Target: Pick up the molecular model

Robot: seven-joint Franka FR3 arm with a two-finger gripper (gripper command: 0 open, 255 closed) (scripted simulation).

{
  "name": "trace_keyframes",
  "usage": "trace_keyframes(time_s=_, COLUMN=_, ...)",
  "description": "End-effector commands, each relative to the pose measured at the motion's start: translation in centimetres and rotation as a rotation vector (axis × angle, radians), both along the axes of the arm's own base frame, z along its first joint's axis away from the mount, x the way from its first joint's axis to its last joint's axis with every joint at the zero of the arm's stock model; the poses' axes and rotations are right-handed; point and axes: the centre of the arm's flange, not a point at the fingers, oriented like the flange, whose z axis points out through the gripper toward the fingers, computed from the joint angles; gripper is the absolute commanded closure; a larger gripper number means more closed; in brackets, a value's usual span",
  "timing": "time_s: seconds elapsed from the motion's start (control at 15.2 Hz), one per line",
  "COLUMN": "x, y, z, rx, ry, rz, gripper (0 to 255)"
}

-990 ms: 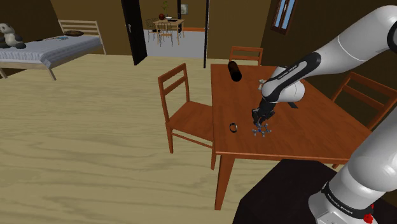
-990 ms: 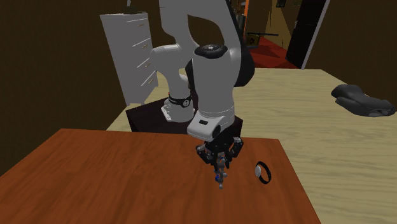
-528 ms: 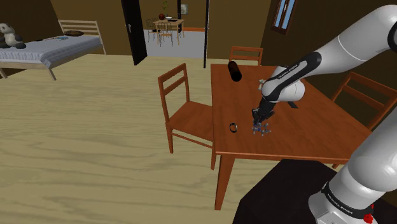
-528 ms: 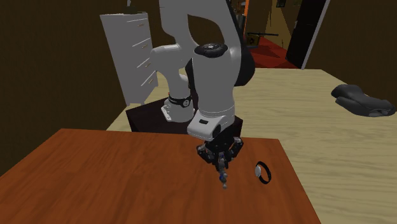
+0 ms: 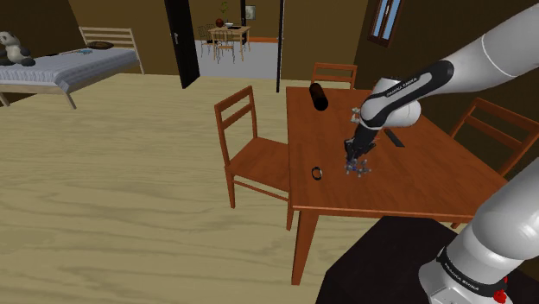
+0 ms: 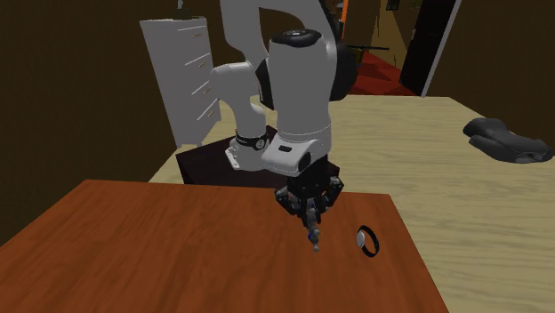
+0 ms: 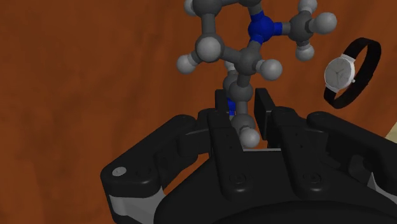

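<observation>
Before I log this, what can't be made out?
Wrist view: the molecular model's far end is cut off by the picture's edge; its clasped end is partly hidden behind the gripper's fingers.
Shoulder view: the model is too small to tell whether it clears the table.
Second exterior view: the watch's dial is too small to read.

Grey-and-blue molecular model, black gripper, seemingly wood-brown table

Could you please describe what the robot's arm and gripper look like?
The arm is white with rounded links, dark joints and dark bands carrying small white lettering. The gripper is all black and blocky, with two short jaws.
</observation>
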Motion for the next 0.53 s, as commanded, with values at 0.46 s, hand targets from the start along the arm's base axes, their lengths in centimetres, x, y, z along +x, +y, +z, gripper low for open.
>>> trace_keyframes(time_s=0.46, x=0.0, y=0.0, z=3.7, rx=0.0, ry=0.001, rz=0.0, gripper=255)
